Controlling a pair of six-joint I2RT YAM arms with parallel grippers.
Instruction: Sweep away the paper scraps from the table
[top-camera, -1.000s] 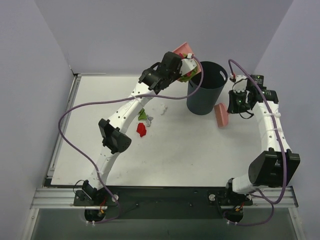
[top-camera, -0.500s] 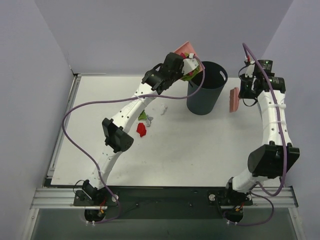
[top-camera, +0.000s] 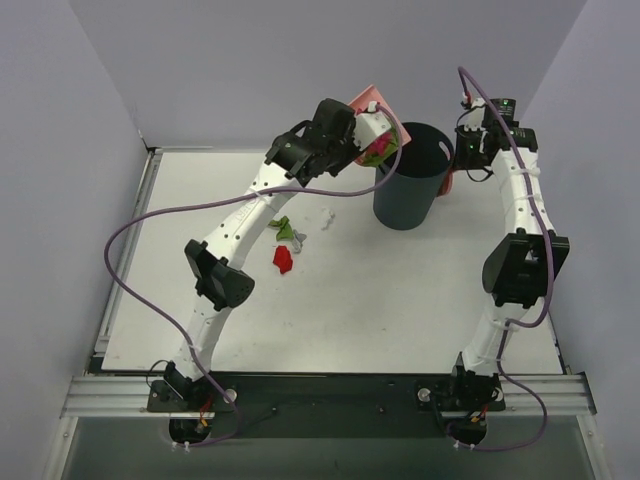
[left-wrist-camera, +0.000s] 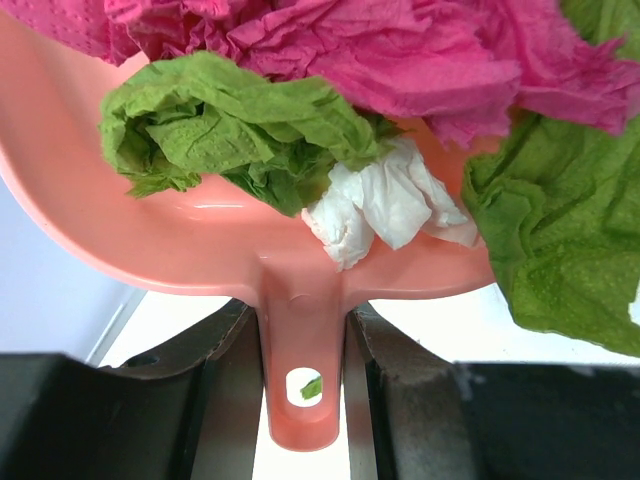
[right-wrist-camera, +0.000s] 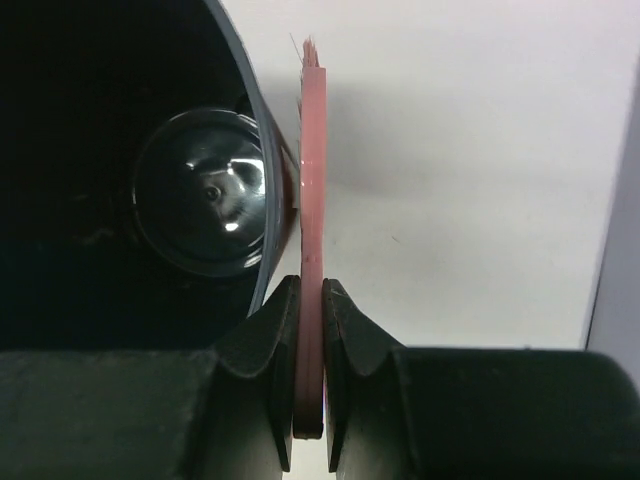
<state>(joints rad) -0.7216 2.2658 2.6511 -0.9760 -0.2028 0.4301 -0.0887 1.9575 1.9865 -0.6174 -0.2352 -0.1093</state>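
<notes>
My left wrist view crops the dustpan (left-wrist-camera: 200, 230) and its paper scraps (left-wrist-camera: 250, 130) at the top edge. My right fingers (right-wrist-camera: 265, 340) grip the lower end of the brush (right-wrist-camera: 311, 200); the bin (right-wrist-camera: 120, 330) runs off left.

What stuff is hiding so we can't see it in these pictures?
- Inside the bin: mostly black shadow, right wrist view; small and dark, top view.
- The brush bristles: edge-on, right wrist view; mostly behind the bin, top view.
- The dustpan front: cut off by the top edge and buried under paper scraps, left wrist view.

One dustpan (left-wrist-camera: 200, 235), one brush (right-wrist-camera: 312, 200), one bin (top-camera: 408, 198)
</notes>
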